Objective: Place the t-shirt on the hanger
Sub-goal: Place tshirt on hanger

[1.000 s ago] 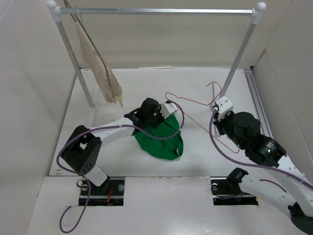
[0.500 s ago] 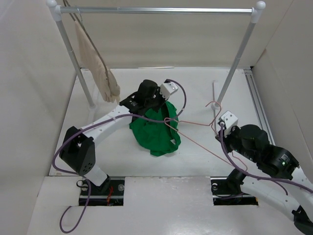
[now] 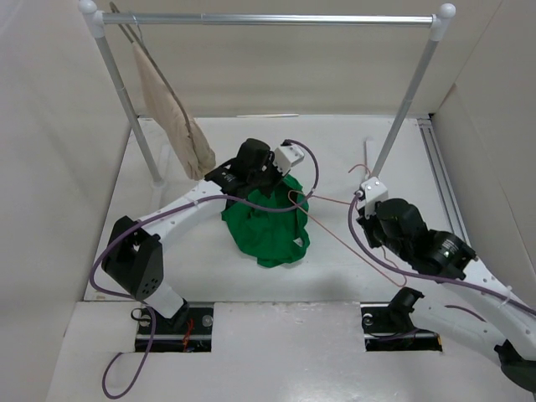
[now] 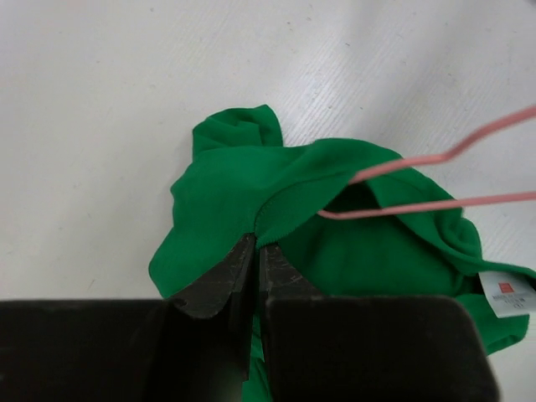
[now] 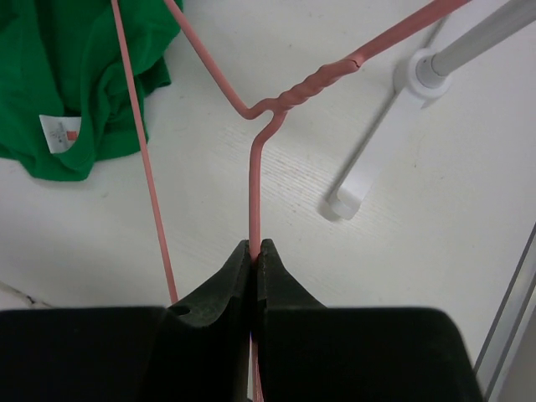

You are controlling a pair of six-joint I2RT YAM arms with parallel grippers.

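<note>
1. The bright green soft cloth t-shirt [image 3: 268, 230] lies bunched on the middle of the bench [image 3: 335, 159], its edge grasped by the left claw [image 4: 255, 243].
2. The right claw [image 5: 255, 245] grasps the thin pink wire hanger [image 5: 254, 193] by one shoulder; one corner reaches the shirt's opening.
3. This is the threading step, I judge: next, push the corner further left, inside the cloth.
</note>
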